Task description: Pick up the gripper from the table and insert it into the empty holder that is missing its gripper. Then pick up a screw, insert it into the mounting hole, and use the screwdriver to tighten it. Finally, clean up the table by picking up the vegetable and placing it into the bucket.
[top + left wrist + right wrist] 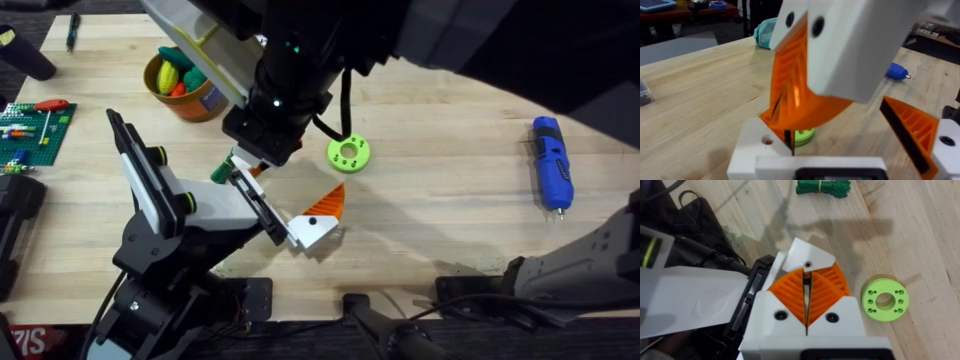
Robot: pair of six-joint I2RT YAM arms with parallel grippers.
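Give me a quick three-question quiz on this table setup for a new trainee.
1. True or false: the screwdriver lies inside the bucket.
2. What colour is the round disc? A) lime green B) red C) blue
3. Which lies nearer the wedge block: the disc or the screwdriver?

Key: 1 false, it lies on the table far to the right. 2 A. 3 the disc.
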